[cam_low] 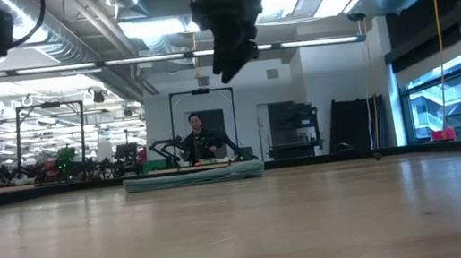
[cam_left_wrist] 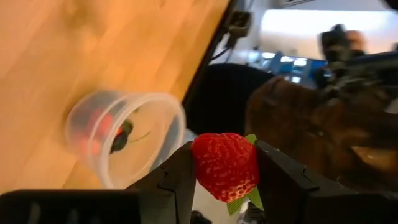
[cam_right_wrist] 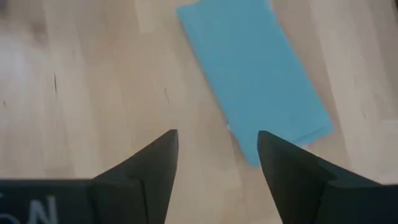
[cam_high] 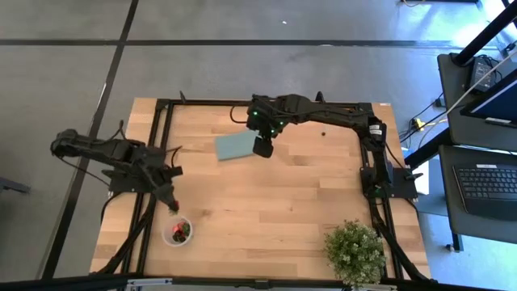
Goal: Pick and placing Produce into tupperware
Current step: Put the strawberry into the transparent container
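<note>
Wooden tabletop (cam_high: 266, 194) carried the tupperware (cam_high: 178, 231) near-left. Your left gripper (cam_left_wrist: 225, 168), clamping a strawberry (cam_left_wrist: 224, 165), needed centring over its rim before release. Right gripper (cam_right_wrist: 217, 155) hovered empty, jaws apart.

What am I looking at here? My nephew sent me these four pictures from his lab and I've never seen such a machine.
Two dark robot arms work at a wooden table. One picture looks down from above, one looks level across the tabletop, and two come from cameras on the arms' wrists. The left hand grips a red strawberry just beside a clear plastic cup with some fruit already inside. The right hand hangs open over a flat blue rectangle. A potted plant stands at a corner.
</note>
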Robot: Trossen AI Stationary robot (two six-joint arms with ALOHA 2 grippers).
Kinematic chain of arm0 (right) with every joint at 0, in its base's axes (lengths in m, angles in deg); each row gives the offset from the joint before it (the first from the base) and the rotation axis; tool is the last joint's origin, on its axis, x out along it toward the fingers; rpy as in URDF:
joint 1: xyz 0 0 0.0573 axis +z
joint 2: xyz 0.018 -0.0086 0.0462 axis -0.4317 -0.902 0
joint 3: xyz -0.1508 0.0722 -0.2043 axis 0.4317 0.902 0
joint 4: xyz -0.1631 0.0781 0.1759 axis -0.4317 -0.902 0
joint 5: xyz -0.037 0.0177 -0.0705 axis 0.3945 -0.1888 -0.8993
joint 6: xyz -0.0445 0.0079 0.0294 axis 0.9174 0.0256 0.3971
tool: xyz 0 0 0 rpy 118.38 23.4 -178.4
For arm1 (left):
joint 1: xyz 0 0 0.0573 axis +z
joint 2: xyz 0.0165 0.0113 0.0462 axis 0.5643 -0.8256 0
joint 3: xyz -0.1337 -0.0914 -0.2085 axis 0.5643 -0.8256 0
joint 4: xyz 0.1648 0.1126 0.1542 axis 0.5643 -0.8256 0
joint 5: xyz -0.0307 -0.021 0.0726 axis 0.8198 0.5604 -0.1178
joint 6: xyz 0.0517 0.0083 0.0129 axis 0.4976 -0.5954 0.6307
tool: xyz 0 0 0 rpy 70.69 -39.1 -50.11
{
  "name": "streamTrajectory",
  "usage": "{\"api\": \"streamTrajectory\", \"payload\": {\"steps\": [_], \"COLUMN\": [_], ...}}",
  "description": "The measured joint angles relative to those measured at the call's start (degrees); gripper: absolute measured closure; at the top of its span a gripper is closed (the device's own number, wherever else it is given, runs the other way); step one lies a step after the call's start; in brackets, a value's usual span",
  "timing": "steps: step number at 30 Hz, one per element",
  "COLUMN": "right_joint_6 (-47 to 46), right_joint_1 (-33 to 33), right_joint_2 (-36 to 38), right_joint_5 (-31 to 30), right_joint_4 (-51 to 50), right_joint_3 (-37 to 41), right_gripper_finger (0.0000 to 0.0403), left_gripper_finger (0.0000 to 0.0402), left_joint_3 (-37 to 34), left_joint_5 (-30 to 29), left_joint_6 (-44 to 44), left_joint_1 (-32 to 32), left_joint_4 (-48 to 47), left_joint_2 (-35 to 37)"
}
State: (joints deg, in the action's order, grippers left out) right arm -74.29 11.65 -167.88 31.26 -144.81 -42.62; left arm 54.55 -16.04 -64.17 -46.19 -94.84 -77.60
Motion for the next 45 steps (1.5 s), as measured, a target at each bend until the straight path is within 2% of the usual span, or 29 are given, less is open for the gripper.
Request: {"api": "streamTrajectory", "payload": {"steps": [7,12,19,23,27,31,36,41,45], "right_joint_6": [0.7,1.5,2.1,3.2,3.2,3.2,3.2,3.2,3.2], "right_joint_1": [-1.0,-1.9,-2.7,-2.7,-2.7,-2.7,-2.7,-2.7,-2.7], "right_joint_2": [0.0,0.0,0.0,0.0,0.0,0.0,0.0,0.0,0.0], "right_joint_5": [0.0,0.0,0.0,0.0,0.0,0.0,0.0,0.0,0.0], "right_joint_4": [1.8,2.8,3.8,4.1,4.6,4.6,4.6,4.6,4.5], "right_joint_3": [0.0,0.0,0.0,0.0,0.0,0.0,0.0,0.0,0.0], "right_gripper_finger": [0.018,0.018,0.018,0.018,0.018,0.018,0.018,0.018,0.018], "left_gripper_finger": [0.0274,0.0271,0.0273,0.0271,0.0268,0.0267,0.0266,0.0264,0.0254], "left_joint_3": [0.0,-0.1,2.9,6.9,11.1,13.9,15.6,16.7,16.7], "left_joint_5": [-4.1,-7.5,-8.9,-14.9,-20.3,-20.5,-21.8,-24.5,-24.5], "left_joint_6": [-5.0,-7.5,-7.4,-6.0,-5.5,-5.2,-5.7,-5.8,-6.1], "left_joint_1": [-9.7,-14.6,-20.9,-22.7,-23.9,-24.9,-26.0,-26.4,-26.4], "left_joint_4": [1.4,7.5,5.0,2.7,-4.6,-9.1,-8.6,-8.8,-8.7], "left_joint_2": [-8.2,-15.7,-28.3,-33.4,-37.7,-41.8,-45.2,-46.4,-46.1]}}
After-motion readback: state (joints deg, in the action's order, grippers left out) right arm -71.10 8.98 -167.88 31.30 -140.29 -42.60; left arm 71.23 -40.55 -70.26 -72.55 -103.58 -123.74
